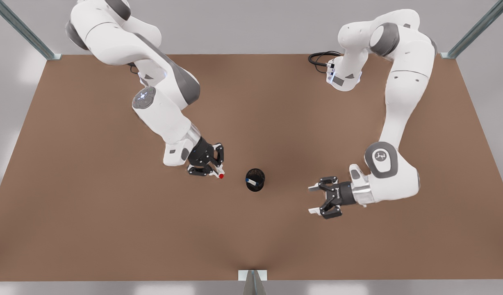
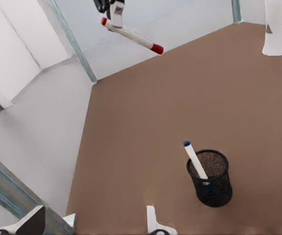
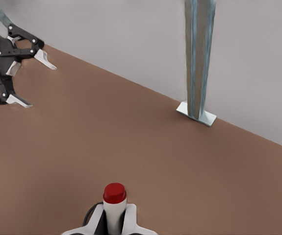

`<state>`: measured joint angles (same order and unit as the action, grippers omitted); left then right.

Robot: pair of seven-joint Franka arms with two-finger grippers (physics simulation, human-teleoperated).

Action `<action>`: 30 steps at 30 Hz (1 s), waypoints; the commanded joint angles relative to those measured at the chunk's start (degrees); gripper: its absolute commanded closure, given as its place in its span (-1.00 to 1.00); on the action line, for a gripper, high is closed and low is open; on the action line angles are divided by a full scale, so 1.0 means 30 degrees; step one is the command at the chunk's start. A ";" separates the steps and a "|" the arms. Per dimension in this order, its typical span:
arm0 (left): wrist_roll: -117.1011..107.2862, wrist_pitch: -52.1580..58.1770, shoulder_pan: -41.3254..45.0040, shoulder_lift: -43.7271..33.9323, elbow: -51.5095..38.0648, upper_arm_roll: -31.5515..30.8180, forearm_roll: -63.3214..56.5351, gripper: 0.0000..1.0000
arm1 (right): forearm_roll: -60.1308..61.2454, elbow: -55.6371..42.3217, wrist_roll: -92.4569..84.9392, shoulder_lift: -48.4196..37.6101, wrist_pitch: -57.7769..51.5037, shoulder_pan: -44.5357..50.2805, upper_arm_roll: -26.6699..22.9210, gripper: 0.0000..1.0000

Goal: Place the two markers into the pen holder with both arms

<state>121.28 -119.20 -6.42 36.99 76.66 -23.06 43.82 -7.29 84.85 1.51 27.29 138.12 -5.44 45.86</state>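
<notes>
The black mesh pen holder [image 1: 257, 185] [image 2: 218, 188] stands mid-table with the blue-capped marker [image 1: 251, 180] [image 2: 195, 161] leaning inside it. The red-capped marker [image 1: 219, 175] [image 2: 131, 34] [image 3: 115, 196] is lifted off the table, and my right gripper [image 1: 216, 171] [image 2: 114, 12] [image 3: 115, 221] is shut on it. That gripper is just to the holder's side, on the front view's left. My left gripper [image 1: 312, 199] [image 2: 92, 223] [image 3: 37, 83] is open and holds nothing. It sits low on the front view's right, facing the holder from a short distance.
The brown table [image 1: 112, 229] is bounded by metal frame posts at the far corners [image 1: 50, 55] [image 1: 450, 55] and one at the near edge [image 1: 252, 280] [image 3: 198, 58]. A black cable [image 1: 321, 59] loops by the arm base on the front view's right.
</notes>
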 commanded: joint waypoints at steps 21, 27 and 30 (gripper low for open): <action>-3.8464 1.0757 0.3019 -0.8434 0.1196 0.7950 -1.6013 -1.00 | -0.2373 -0.0248 0.5767 0.4118 1.3462 1.0135 -0.9456 0.50; -3.8464 1.0757 0.3019 -0.8434 0.1196 0.7950 -1.5984 -1.00 | -0.2403 0.0894 0.5767 0.4088 1.3462 1.0399 -0.9485 0.50; -3.8464 1.0757 0.3019 -0.8287 0.1196 0.7950 -1.5955 -1.00 | -0.3104 0.1744 0.5767 0.4088 1.3491 1.0370 -0.9485 0.49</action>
<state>29.08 -87.06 2.64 12.13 80.27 0.79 -4.07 -15.36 89.60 15.27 39.62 177.89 25.70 17.39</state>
